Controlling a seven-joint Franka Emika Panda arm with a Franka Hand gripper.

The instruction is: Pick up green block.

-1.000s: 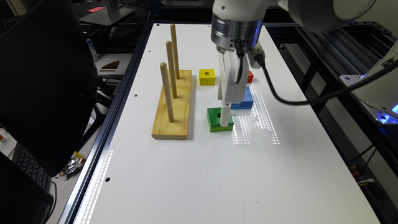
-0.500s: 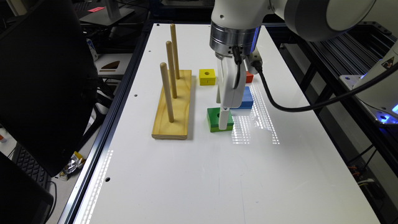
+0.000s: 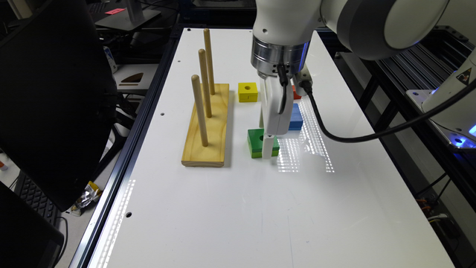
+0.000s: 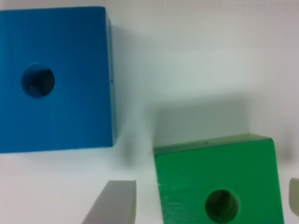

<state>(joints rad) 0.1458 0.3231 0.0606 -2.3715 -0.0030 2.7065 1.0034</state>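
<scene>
Green block (image 4: 219,184) sits on the white counter (image 3: 230,208), right under the hand (image 4: 212,203). One finger (image 4: 114,203) waits on each side, wide open, holding nothing yet.

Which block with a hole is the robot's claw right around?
The green block. The gripper has one finger at each side of it, while the blue block and yellow block sit apart.
</scene>
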